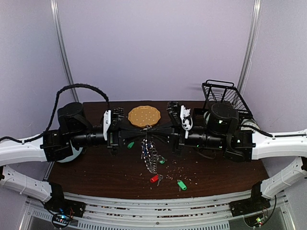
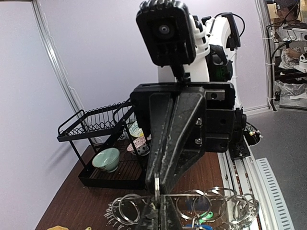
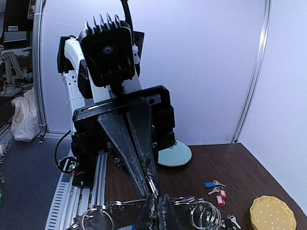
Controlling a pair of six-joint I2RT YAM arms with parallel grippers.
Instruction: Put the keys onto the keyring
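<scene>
You had the left gripper (image 1: 142, 130) and the right gripper (image 1: 154, 128) meeting tip to tip above the middle of the table (image 1: 96, 172). In the left wrist view, the right arm's fingers (image 2: 178, 136) were pressed together to a point, pinching the wire of the keyring (image 2: 194, 205). In the right wrist view, the left arm's fingers (image 3: 125, 143) were closed the same way on that wire, just beside the other pair. No gap showed between either pair. From above, the keyring hung under the two tips as a loose cluster of silver loops reaching toward the wood. Whether its lowest loops touched the table could not be told.

Loose keys lay around it. A green-tagged key (image 1: 130, 144) lay to its left and a second green-tagged key (image 1: 161, 160) close against its right side. A red-tagged key (image 1: 154, 178) and a third green-tagged key (image 1: 182, 185) lay nearer the arm bases. The right wrist view also showed a blue-tagged key (image 3: 208, 184) lying near the yellow plate (image 1: 144, 116), which sat just behind the grippers. A black wire dish rack (image 1: 225, 96) stood at the far right corner with a green bowl (image 2: 106, 159) inside.
</scene>
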